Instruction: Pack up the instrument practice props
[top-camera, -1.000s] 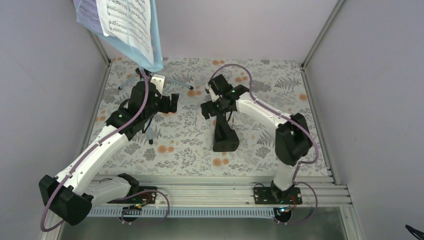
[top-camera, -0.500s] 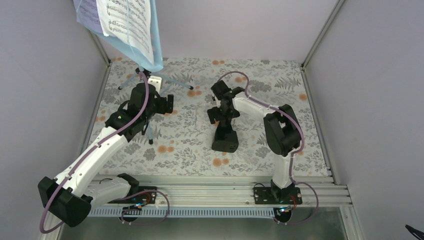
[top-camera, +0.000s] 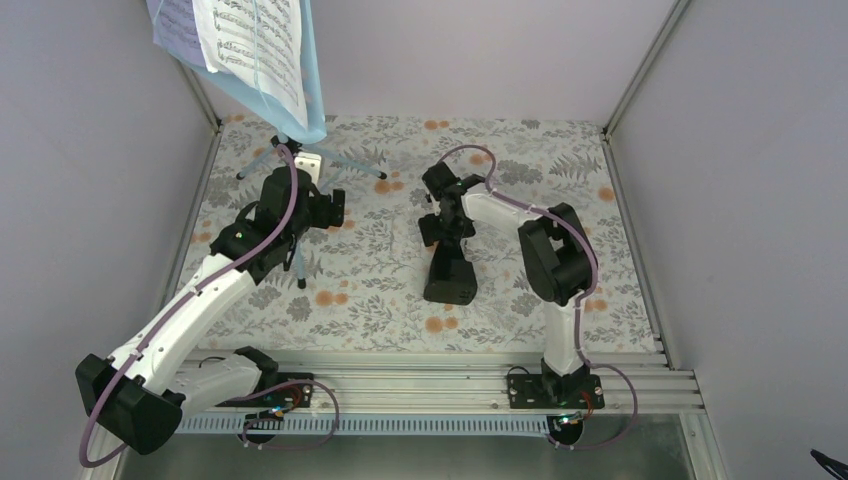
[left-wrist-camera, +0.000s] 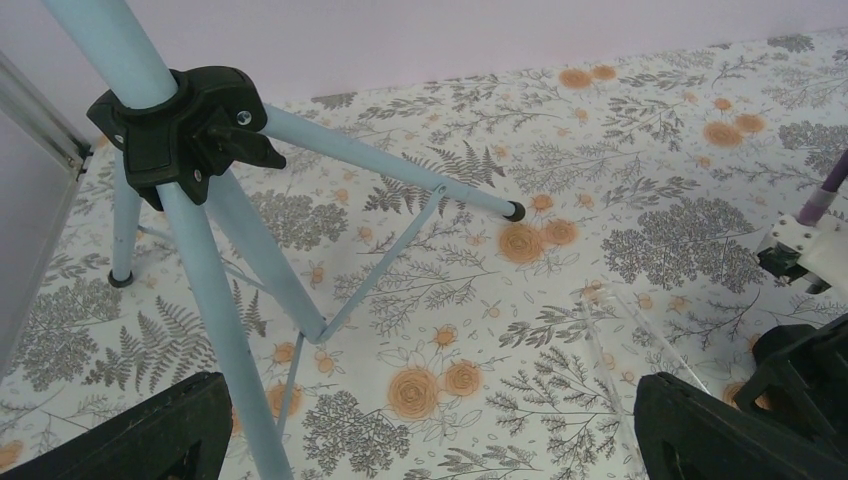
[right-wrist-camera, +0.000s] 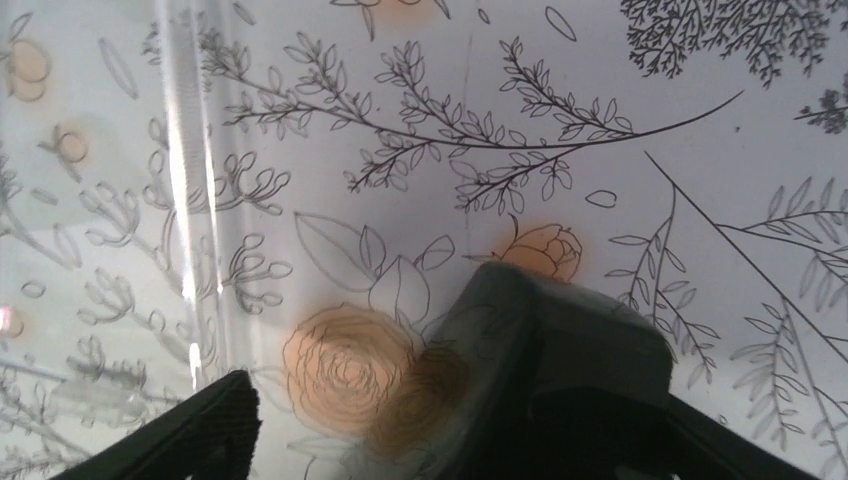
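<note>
The light blue music stand (top-camera: 314, 95) stands at the far left corner of the counter (top-camera: 545, 165), which has a floral cover. Its desk rises toward the top external camera. On it rest the white sheet-music page (top-camera: 255, 45) and, to its left, the lavender page (top-camera: 172, 22). Below, three thin tripod legs (left-wrist-camera: 215, 290) spread from a black hub (left-wrist-camera: 175, 125) down onto the counter.

The left end effector (top-camera: 335, 207) hovers just right of the tripod, well above the counter, and its jaws are spread wide. In the left wrist view the two black fingers (left-wrist-camera: 150, 440) sit at the bottom corners, far apart. The nearest leg runs down just inside the left one, and nothing is gripped.

The black pyramid-shaped metronome (top-camera: 450, 275) lies on its side near the middle of the counter, well apart from the stand. The right end effector (top-camera: 440, 228) points down over the metronome's narrow top. In the right wrist view that top (right-wrist-camera: 560, 365) is blurred and fills the lower right. One finger (right-wrist-camera: 195, 435) shows at the lower left, with bare counter between it and the metronome. The other finger cannot be made out against the dark body. The jaws stand wide and are not clamped on anything.
</note>
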